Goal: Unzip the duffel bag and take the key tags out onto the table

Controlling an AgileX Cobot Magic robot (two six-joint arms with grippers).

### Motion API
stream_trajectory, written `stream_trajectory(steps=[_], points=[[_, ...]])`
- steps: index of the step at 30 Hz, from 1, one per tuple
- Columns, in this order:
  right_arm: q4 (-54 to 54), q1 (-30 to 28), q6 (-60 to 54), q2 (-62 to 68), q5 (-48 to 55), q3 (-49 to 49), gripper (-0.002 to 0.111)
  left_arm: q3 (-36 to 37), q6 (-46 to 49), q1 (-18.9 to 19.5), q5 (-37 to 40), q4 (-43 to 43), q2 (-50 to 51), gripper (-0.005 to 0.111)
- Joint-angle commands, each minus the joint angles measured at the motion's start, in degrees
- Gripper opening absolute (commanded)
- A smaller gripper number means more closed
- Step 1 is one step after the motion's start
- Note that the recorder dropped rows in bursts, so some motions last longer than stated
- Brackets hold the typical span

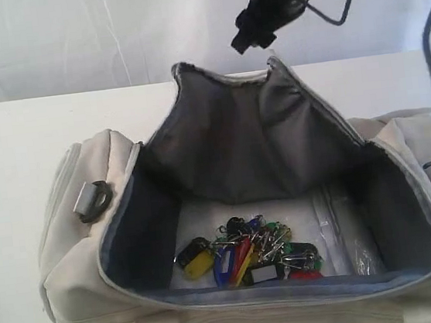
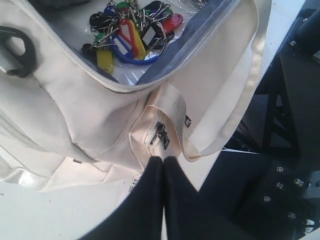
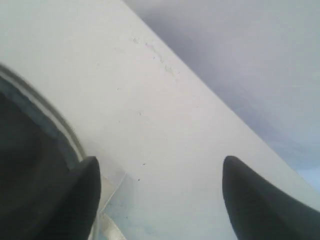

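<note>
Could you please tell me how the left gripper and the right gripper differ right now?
The left gripper has its fingers pressed together; the right gripper has them spread wide. The left gripper sits by a zip pull on the outside of the duffel bag; the right gripper hangs above the bag's raised flap. Both are dark, and neither holds the key tags, which lie inside the bag.

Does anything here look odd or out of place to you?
Nothing spilled or torn. The oddest sight is the top flap of the duffel bag, standing upright with its grey lining showing while the right claw hangs open above it. The key tags lie tangled inside.
</note>
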Motion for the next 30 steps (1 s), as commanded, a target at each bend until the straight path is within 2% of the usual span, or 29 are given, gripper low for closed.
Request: stream_trajectory(steps=[1, 4, 6, 9, 11, 13, 15, 16, 19, 24, 30], points=[[-0.7, -0.3, 2.3, -5.8, 3.7, -0.6, 0.063, 0.2, 0.2, 0.2, 0.6, -1.3, -0.5, 0.000], [1.9, -0.3, 0.8, -8.0, 9.3, -0.6, 0.049, 0.2, 0.8, 0.2, 0.6, -1.3, -0.5, 0.000], [9.1, -0.3, -5.4, -9.6, 14.6, -0.6, 0.032, 0.2, 0.8, 0.2, 0.6, -1.3, -0.5, 0.000], [26.0, -0.3, -15.0, -11.7, 21.3, 0.7, 0.002, 0.2, 1.1, 0.2, 0.6, -1.3, -0.5, 0.000], [33.6, -0.3, -19.1, -12.4, 23.5, 3.5, 0.000, 0.2, 1.1, 0.2, 0.6, -1.3, -0.5, 0.000], [34.5, -0.2, -20.1, -11.9, 23.0, 8.4, 0.000, 0.2, 1.1, 0.2, 0.6, -1.4, -0.5, 0.000], [26.9, -0.3, -17.1, -10.0, 18.4, 13.2, 0.000, 0.2, 0.7, 0.2, 1.1, -1.8, -0.5, 0.000], [17.8, -0.8, -9.9, -7.9, 14.8, 15.2, 0.000, 0.2, 0.7, 0.2, 1.8, -2.6, -0.5, 0.000], [6.7, -4.2, 2.4, -1.8, 12.3, 16.5, 0.000, 0.2, 0.7, 0.2, 2.2, -4.6, -0.5, 0.000], [5.3, -7.4, 4.6, 1.6, 12.9, 16.7, 0.000, 0.2, 0.7, 0.2, 1.7, -4.6, -0.5, 0.000], [6.0, -7.6, 4.4, -9.3, 11.1, 14.6, 0.000, 0.2, 0.7, 0.2, -0.2, -4.6, -0.5, 0.000]])
